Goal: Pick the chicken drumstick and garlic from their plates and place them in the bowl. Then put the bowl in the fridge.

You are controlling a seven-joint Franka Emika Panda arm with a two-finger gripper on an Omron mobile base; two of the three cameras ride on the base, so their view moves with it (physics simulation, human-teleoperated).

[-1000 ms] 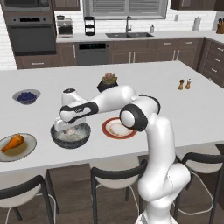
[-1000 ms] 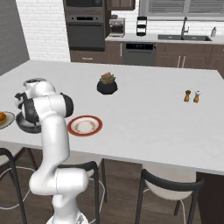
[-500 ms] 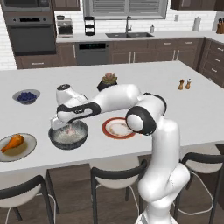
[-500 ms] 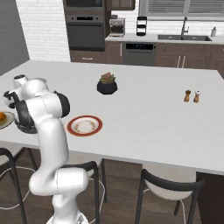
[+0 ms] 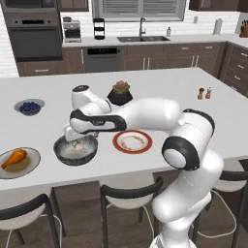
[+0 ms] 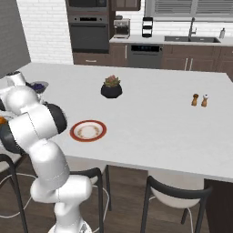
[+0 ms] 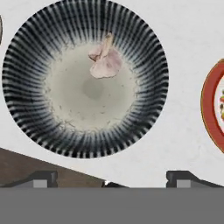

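Observation:
The wide dark bowl (image 5: 76,154) (image 7: 26,100) stands near the counter's front edge, and the pinkish garlic (image 7: 105,61) (image 5: 77,144) lies loose inside it. My gripper (image 5: 73,136) (image 7: 111,179) hovers just above the bowl, open, with nothing between its fingertips (image 7: 43,178). The orange-brown chicken drumstick (image 5: 13,157) rests on the beige plate (image 5: 26,167) to the bowl's left. To its right the red-rimmed white plate (image 5: 132,142) (image 6: 88,130) (image 7: 212,109) holds no food. A tall grey surface (image 6: 11,36) stands far left; I cannot tell whether it is the fridge.
A small bowl of blueberries (image 5: 29,106) sits at the back left and a black plant pot (image 5: 120,94) (image 6: 111,88) mid-counter. Salt and pepper shakers (image 5: 204,93) stand far right. Stools (image 5: 131,193) line the counter's near edge.
The jaws have spread a little wider and the hand has lifted slightly above the bowl. The garlic stays in the bowl.

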